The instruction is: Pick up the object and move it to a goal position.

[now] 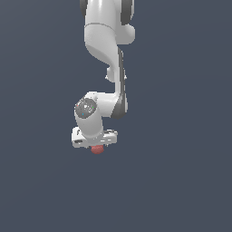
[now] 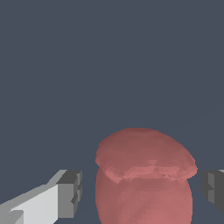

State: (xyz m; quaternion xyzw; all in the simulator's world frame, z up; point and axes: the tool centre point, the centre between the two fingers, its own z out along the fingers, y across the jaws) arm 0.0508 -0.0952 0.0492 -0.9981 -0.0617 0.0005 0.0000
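**Pre-Grasp: Fingers Straddling the Object**

The gripper is spread, with 1 gap visible at each pad. The red object sits between the fingers; in the exterior view it shows at 6 o'clock beneath the gripper. Judged step: grasp pending. Next: close squarely on the rounded lump, then lift toward the goal, which is not visible.

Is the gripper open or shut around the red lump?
Open: in the wrist view both fingers flank the red lump with visible gaps, gripper not touching it.
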